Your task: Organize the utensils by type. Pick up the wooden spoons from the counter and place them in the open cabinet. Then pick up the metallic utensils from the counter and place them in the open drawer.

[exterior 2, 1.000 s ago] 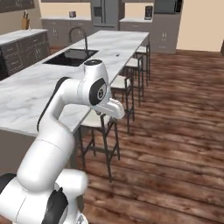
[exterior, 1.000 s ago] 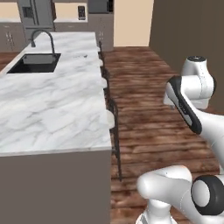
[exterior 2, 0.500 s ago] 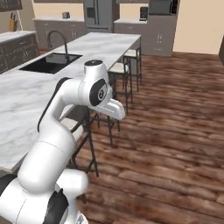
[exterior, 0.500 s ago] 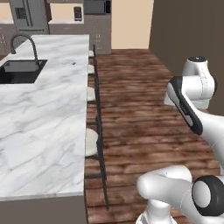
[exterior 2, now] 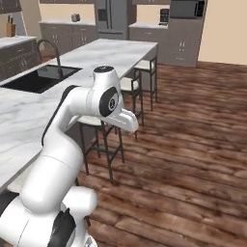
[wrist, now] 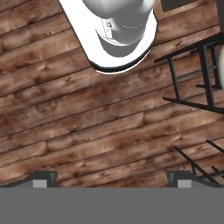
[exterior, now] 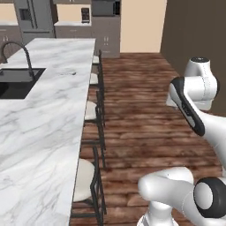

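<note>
Over the wood floor (wrist: 87,131) the gripper (wrist: 112,178) points down, jaws spread wide w/ nothing between them; black stool frames (wrist: 197,78) at right. Counter (exterior: 39,128) w/ sink (exterior: 13,84) lies left of arm; utensils too small to make out on it

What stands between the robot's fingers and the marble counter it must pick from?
A row of stools lines the counter on the robot's side. The open fingers point down at the wood floor beside them.
</note>
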